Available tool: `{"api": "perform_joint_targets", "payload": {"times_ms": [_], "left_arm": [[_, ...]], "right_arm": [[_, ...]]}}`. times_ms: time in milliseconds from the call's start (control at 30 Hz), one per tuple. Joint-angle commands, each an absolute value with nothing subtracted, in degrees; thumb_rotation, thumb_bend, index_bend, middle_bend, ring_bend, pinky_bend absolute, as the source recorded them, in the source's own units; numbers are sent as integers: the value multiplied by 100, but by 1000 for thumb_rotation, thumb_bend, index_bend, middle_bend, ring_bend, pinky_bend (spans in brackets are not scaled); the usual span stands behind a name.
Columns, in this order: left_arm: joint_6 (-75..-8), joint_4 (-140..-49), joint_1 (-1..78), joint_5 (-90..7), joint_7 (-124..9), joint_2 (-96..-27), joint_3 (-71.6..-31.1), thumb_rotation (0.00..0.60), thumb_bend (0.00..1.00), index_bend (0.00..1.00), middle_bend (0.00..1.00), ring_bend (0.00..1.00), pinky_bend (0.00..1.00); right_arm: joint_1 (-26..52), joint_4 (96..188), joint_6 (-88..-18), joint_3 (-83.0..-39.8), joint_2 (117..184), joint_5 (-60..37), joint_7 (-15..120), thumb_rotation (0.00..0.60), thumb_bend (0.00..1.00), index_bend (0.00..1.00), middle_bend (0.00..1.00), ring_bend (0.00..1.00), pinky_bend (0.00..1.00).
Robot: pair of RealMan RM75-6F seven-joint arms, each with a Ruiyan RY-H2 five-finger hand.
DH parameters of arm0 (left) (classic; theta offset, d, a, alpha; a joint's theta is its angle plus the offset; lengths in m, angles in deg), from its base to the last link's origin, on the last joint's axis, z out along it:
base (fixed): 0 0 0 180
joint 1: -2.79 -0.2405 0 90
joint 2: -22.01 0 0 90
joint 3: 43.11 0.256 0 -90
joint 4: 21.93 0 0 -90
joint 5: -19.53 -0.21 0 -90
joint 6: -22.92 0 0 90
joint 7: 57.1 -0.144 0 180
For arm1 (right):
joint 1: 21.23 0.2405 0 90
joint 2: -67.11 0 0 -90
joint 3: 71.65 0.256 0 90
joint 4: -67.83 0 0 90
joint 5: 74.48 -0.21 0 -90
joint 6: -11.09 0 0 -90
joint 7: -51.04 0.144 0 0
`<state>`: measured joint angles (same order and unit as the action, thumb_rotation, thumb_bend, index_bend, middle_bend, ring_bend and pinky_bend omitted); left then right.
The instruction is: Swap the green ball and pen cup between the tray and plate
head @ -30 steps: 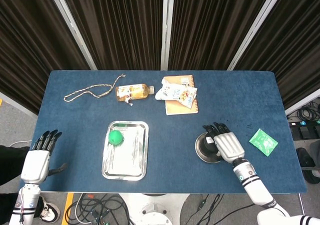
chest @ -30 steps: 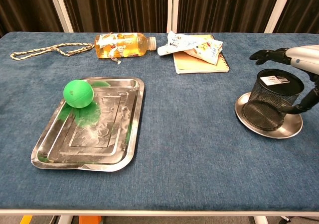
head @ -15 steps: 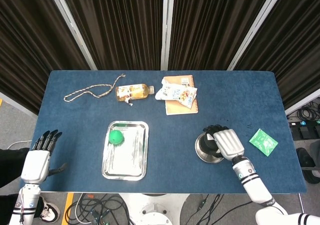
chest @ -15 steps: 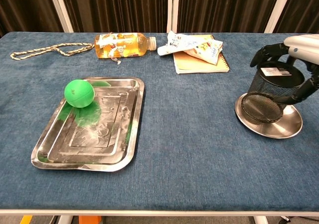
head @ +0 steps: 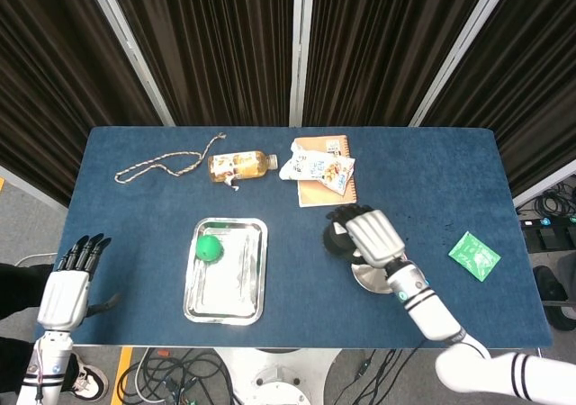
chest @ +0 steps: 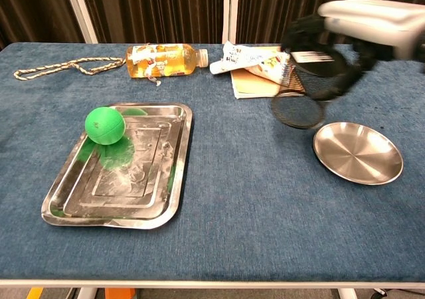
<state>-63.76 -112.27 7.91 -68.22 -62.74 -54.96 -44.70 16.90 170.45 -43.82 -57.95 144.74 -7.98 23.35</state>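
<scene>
The green ball sits in the far left corner of the steel tray. My right hand holds the black mesh pen cup in the air, tilted, left of the round steel plate, which lies bare. My left hand hovers open over the table's near left corner, seen only in the head view.
Along the far side lie a rope, a tea bottle, and a snack packet on a notebook. A green packet lies at the right.
My right hand has lifted the pen cup off the plate and carried it left and up, tilting it. The plate is now bare. Left hand and ball have not moved.
</scene>
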Motion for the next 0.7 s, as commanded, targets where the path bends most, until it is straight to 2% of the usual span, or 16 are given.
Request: {"api": "perform_joint_targets", "payload": {"times_ms": [33, 267, 533, 700], "left_arm": [[-6374, -11208, 789, -6813, -6251, -5495, -4472, 600, 98, 111, 76, 13, 155], [-6390, -11155, 770, -6801, -6184, -5488, -4469, 600, 98, 111, 76, 13, 156], [-6391, -11121, 761, -6797, -6123, -5476, -4465, 600, 98, 110, 76, 13, 155], [-6398, -11099, 756, -6799, -6090, -5472, -4467, 600, 98, 111, 76, 13, 156]], "right_arm": [[2141, 16636, -4057, -5593, 14871, -1211, 2157, 600, 194, 254, 303, 243, 373], [2804, 15938, -3687, -5453, 15456, -1748, 2053, 600, 194, 254, 303, 243, 354], [3291, 15435, -3464, -5487, 15844, -2073, 2023, 600, 193, 251, 295, 243, 311], [3457, 15301, -3444, -5562, 15944, -2236, 2011, 600, 167, 197, 256, 202, 270]]}}
